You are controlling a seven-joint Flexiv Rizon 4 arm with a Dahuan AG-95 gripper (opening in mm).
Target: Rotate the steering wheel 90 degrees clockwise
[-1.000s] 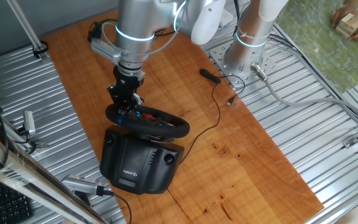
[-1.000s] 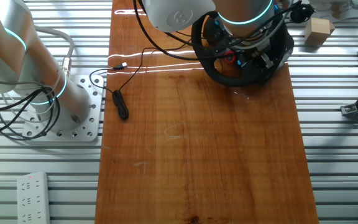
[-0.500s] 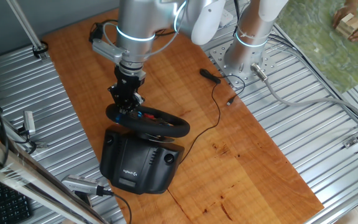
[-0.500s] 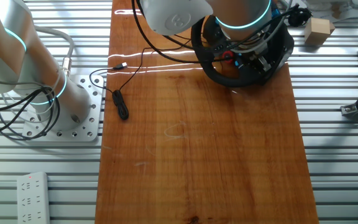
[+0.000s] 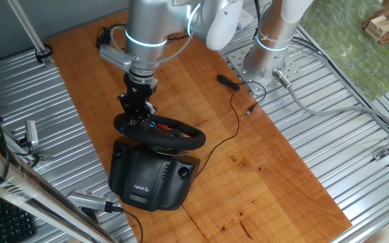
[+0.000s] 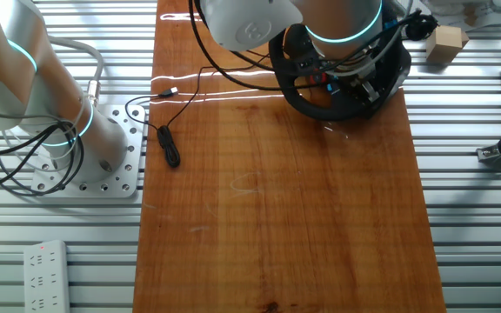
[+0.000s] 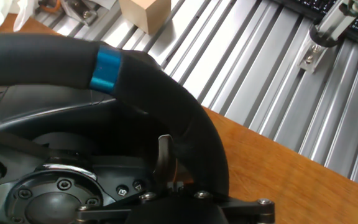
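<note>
The steering wheel is a black rim with red and blue hub buttons, tilted on its boxy black base near the wooden board's front left. It also shows in the other fixed view. My gripper comes down on the rim's far left part and looks shut on it. In the hand view the rim with its blue strip curves down into my gripper at the bottom edge; the fingertips are mostly hidden.
A black cable with a plug lies on the board behind the wheel, also in the other fixed view. The arm's mount stands at the back right. A wooden block sits on the metal slats beside the base.
My gripper has hardly moved, and neither has the rim. The base has not moved.
</note>
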